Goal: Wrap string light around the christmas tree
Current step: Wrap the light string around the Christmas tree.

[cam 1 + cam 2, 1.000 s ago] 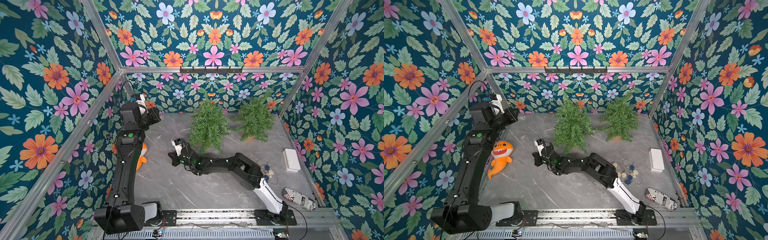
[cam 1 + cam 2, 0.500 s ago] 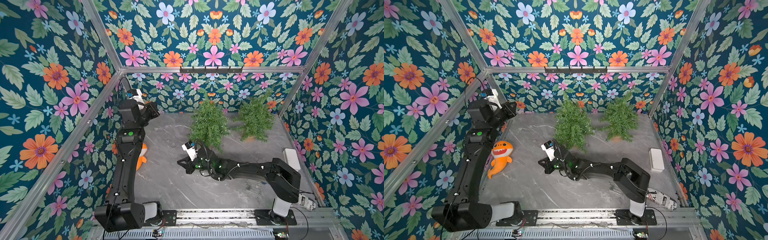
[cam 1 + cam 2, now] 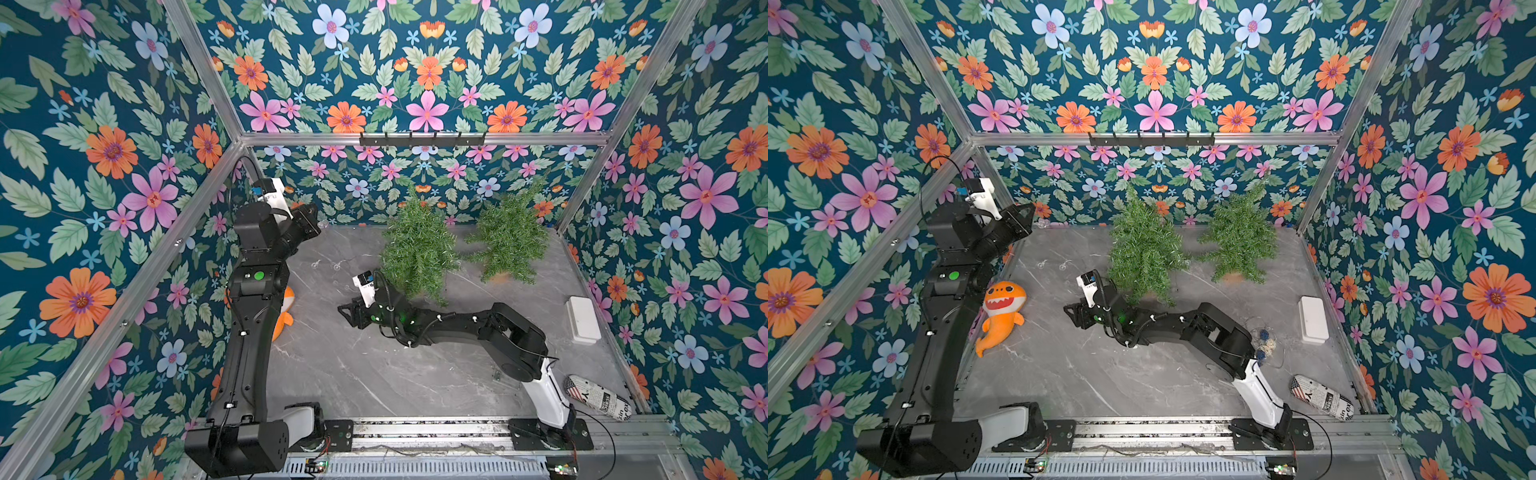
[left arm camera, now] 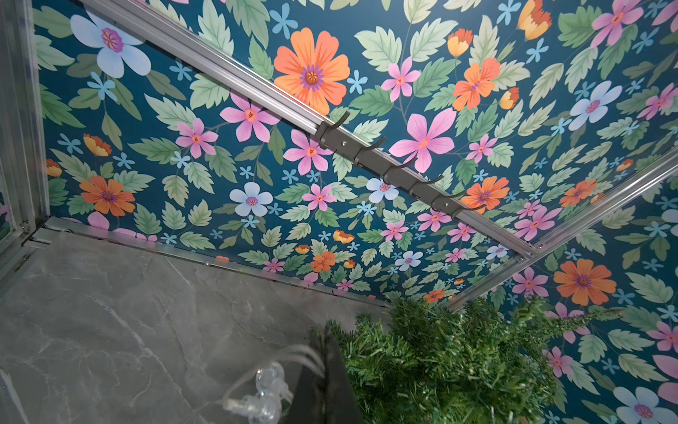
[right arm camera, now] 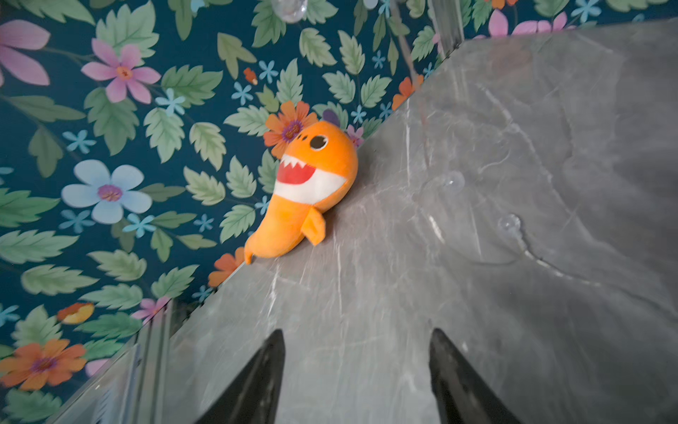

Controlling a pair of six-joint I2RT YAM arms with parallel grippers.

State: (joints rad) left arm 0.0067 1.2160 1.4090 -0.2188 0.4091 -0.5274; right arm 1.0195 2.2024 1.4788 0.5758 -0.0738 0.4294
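One change matters in the last second: your right gripper point(image 5: 356, 334), which was clamped shut low beside the near tree point(image 3: 417, 253), now has its jaws spread wide with only bare table point(image 3: 374, 374) between them. It carries nothing, so I take it that whatever stretch of string light point(image 4: 264, 396) it had has been let go there. Your left gripper point(image 3: 311, 218) is clenched on the strand up in the back left corner, and the left wrist view shows clear bulbs bunched at its fingers. Two more bulbs lie loose on the table between that corner and the tree. I can't make out any strand in the branches, so I'd judge the wrap barely begun, and you'll likely need a fresh hold with the right. As for writing, only the flag-printed pouch point(image 3: 598, 397) at the front right has any: newsprint lettering with a large "Y" legible and the rest too small to read
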